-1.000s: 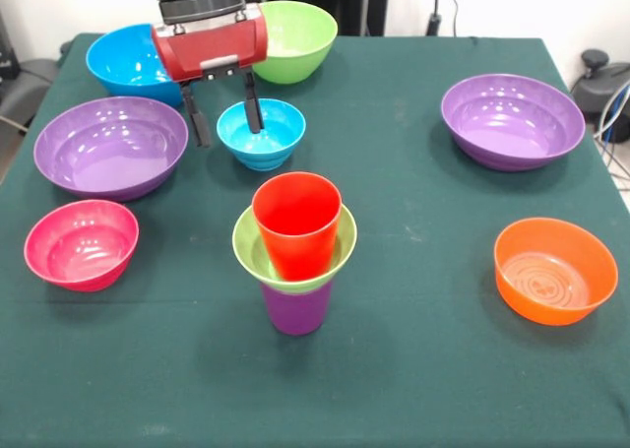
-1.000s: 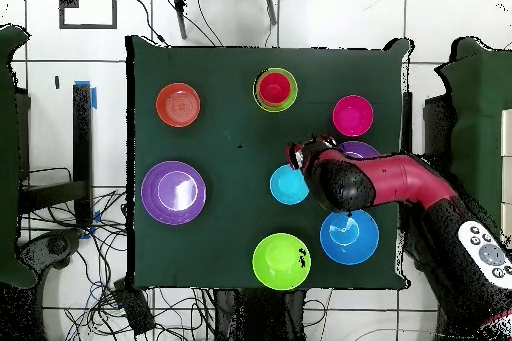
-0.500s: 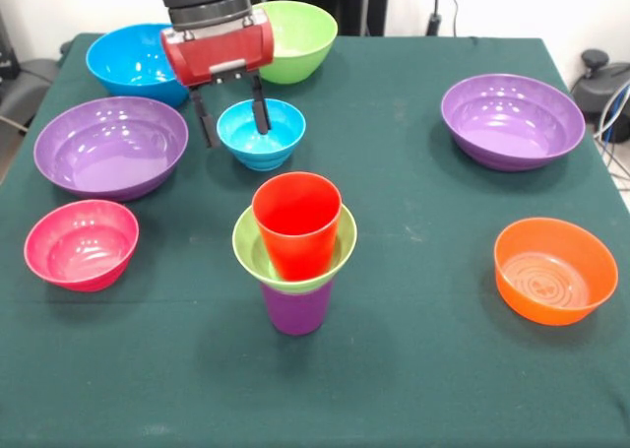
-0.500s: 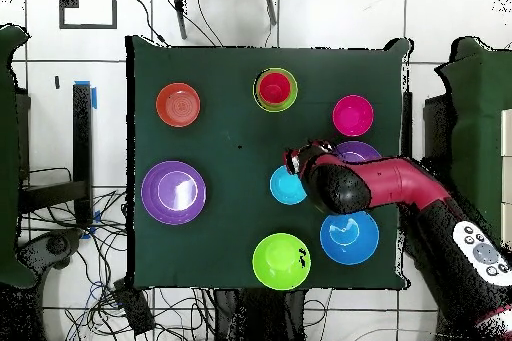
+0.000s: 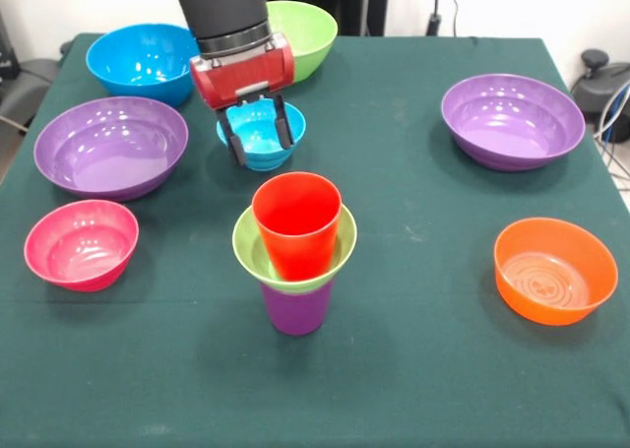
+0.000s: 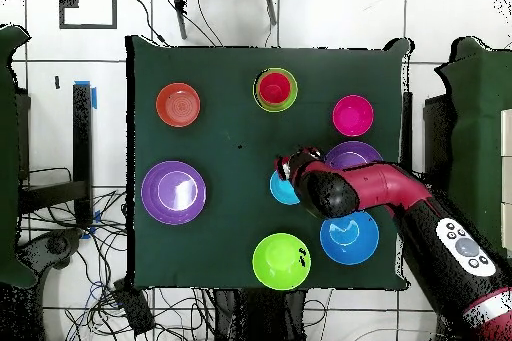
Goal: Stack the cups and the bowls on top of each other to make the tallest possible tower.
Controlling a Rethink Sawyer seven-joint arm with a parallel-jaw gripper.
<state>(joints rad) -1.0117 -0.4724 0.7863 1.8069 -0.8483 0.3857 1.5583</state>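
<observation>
The tower stands in the middle of the table: a red cup point(image 5: 295, 222) nested in a small lime green bowl point(image 5: 248, 246) on a purple cup point(image 5: 295, 308). From above the tower point(image 6: 275, 88) lies near the table's front edge. Just behind it in the front view sits a small blue bowl point(image 5: 258, 123). My gripper point(image 5: 262, 151) hangs open low over this bowl, one finger point(image 5: 236, 148) at its left rim and the other by its right rim. In the overhead view the arm covers most of the small blue bowl point(image 6: 281, 191).
A large blue bowl point(image 5: 141, 62) and a large lime green bowl point(image 5: 300, 39) stand at the back. Wide purple bowls point(image 5: 108, 145) point(image 5: 512, 120) sit left and right. A pink bowl point(image 5: 81, 243) and an orange bowl point(image 5: 554, 269) lie nearer the front.
The gripper has moved right and toward the tower, from the small blue bowl's left side to over the bowl itself. Nothing else has moved.
</observation>
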